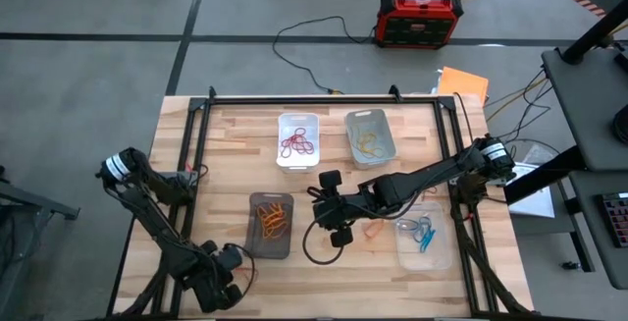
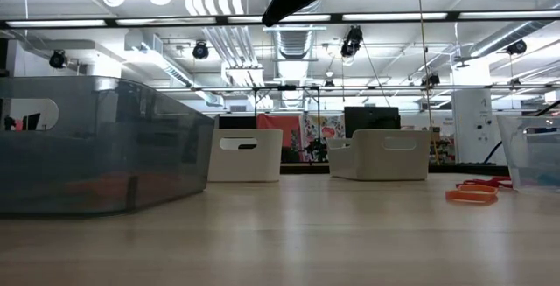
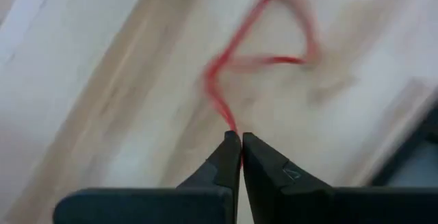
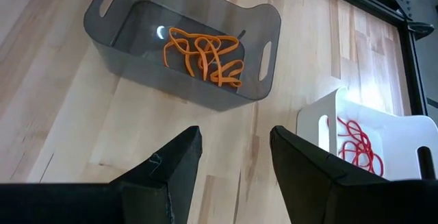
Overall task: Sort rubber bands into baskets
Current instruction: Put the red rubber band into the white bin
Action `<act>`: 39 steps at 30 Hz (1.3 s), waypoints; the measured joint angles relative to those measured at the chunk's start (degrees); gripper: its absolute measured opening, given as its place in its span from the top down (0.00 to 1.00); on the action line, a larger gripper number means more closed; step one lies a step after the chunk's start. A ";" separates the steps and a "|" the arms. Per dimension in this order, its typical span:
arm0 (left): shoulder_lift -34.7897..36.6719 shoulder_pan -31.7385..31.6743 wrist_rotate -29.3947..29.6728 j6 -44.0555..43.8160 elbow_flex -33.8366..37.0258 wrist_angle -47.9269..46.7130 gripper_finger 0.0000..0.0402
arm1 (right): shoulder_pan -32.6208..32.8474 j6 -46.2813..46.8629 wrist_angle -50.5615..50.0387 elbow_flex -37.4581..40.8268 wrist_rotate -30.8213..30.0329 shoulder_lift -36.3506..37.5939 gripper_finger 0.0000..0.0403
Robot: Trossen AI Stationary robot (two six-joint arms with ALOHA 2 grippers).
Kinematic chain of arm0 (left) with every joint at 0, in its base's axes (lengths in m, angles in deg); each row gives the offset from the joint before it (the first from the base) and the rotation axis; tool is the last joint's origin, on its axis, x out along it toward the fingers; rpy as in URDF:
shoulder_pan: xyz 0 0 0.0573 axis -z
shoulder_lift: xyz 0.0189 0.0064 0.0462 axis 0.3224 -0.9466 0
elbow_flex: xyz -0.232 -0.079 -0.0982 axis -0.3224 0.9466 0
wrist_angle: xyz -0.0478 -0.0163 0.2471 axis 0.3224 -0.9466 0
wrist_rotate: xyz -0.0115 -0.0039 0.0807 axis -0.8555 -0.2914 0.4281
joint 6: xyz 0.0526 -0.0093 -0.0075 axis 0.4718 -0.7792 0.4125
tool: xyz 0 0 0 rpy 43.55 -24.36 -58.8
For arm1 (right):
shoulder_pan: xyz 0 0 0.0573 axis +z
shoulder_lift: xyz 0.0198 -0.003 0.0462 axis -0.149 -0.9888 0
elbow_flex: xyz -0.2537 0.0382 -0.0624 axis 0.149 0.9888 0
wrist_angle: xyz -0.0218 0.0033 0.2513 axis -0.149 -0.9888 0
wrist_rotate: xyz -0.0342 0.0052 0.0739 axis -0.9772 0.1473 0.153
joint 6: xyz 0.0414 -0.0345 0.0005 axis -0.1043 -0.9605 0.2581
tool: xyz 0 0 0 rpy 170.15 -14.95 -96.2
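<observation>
The left tool (image 3: 240,140) is pinching a red rubber band (image 3: 263,53) against the counter (image 1: 245,144), near its 7 o'clock corner. The right tool (image 4: 233,157) is hanging spread over the middle. Sorting looks mostly done: red in the white basket (image 1: 297,140), orange in the smoky basket (image 1: 270,225), tan in the grey basket (image 1: 370,136), blue in the clear basket (image 1: 425,235). A few orange loose bands (image 2: 472,191) are waiting.

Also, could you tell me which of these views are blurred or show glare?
Left wrist view: the red band is smeared. Right wrist view: sharp, a small glint inside the dark basket. Low view: ceiling lights blow out at the top.
</observation>
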State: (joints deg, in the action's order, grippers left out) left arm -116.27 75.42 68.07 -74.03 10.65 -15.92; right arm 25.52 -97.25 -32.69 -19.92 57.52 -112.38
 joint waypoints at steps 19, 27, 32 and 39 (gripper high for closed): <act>2.67 1.36 9.77 1.32 -16.41 -28.99 1.00 | -0.09 -0.44 1.96 0.71 1.49 -0.02 0.58; 0.87 1.56 8.76 5.74 -12.99 -23.85 0.92 | -0.09 -0.11 3.03 2.65 1.51 -0.04 0.58; 0.72 1.85 9.03 11.62 -8.91 -18.71 0.74 | -0.11 -0.13 4.33 3.45 4.04 -0.04 0.58; 0.72 3.33 9.79 22.25 -1.96 -11.15 0.54 | -0.11 -0.47 4.35 3.45 4.50 -0.04 0.58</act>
State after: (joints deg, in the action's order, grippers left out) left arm -115.55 78.75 77.86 -51.78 8.68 -27.07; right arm 25.41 -97.72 -28.33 -16.47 62.02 -112.42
